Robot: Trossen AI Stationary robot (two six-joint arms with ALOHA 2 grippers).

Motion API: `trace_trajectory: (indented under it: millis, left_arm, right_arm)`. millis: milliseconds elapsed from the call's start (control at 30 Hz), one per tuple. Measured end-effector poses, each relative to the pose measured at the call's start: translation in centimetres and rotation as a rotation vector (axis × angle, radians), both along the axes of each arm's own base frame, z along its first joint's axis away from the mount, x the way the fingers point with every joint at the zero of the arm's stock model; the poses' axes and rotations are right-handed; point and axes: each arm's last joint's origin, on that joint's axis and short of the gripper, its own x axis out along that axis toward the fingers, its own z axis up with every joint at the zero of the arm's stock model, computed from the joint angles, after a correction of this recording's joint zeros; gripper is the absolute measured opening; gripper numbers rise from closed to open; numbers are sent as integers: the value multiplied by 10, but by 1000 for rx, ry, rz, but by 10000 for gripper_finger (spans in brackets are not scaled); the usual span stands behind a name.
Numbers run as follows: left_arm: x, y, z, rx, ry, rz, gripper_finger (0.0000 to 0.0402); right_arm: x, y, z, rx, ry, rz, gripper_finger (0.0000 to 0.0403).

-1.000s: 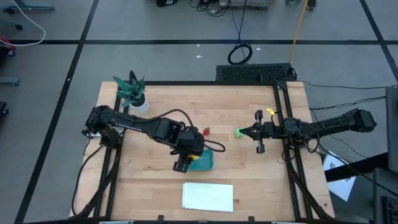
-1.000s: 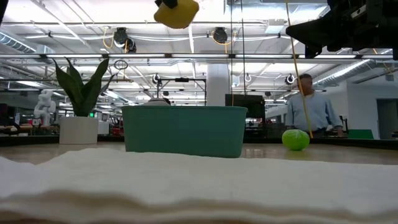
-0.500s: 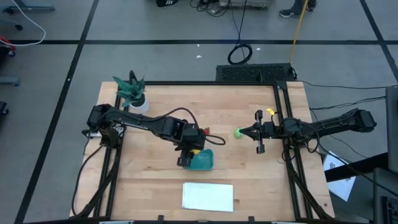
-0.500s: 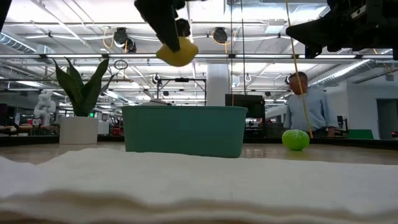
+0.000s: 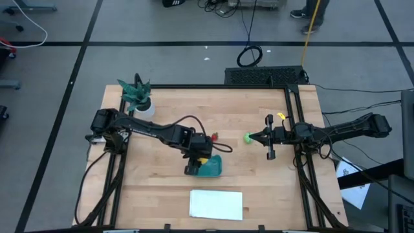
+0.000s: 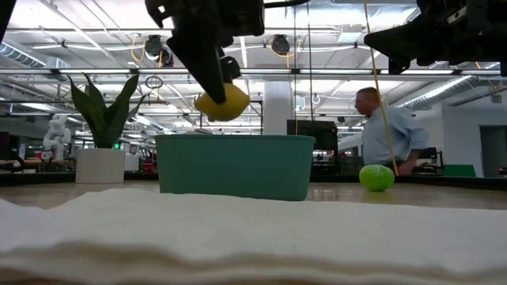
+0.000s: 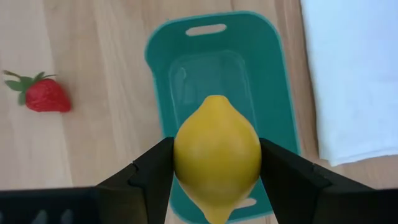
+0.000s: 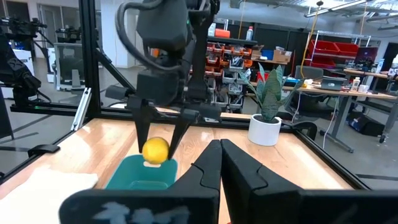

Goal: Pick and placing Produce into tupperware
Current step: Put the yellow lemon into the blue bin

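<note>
Lemon [image 6: 223, 102] now lower over table [image 5: 259, 175].

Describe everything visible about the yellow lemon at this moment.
The lemon is a small, smooth, bright yellow toy fruit, plastic by its look, oval with a pointed nub at each end. The left gripper clamps it between its dark jaws, one on each side. It hangs in the air just above the teal tupperware, over its empty interior, touching neither the container nor the table. Only the jaws touch it.
</note>
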Motion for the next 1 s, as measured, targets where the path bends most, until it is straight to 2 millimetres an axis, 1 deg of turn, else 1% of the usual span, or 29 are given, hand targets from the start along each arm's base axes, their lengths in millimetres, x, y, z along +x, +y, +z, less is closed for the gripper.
trace_trajectory:
  millis: [300, 533, 733, 1000]
  left_arm:
    - [-2, 2, -20, -2, -15, 7, 211]
    - [-6, 9, -34, -7, -7, 49, 211]
    - [-6, 9, -40, -16, -24, 64, 211]
    - [-7, 8, -42, -19, -23, 66, 211]
  right_arm:
    - [0, 0, 0, 0, 0, 0, 0]
    - [0, 0, 0, 0, 0, 0, 0]
    - [0, 0, 0, 0, 1, 0, 0]
    - [0, 0, 0, -7, 0, 0, 0]
